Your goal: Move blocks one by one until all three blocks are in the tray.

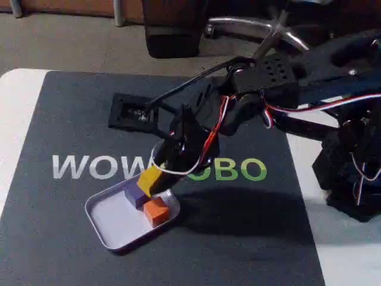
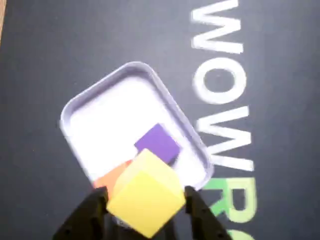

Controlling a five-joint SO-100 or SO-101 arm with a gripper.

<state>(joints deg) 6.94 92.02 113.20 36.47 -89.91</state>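
Purple block point(image 2: 159, 142) and orange block point(image 1: 156, 210) already sit in the tray point(image 2: 90, 102). The gripper point(image 2: 147, 202), closed on the yellow block point(image 2: 145, 200), hovers over them, so only its release remains.

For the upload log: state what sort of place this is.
Probably a hobby or lab desk in an office-like room. A dark mat printed WOWROBO covers a white table, a chair base stands on carpet behind, and the gripper holds a yellow block over the tray.
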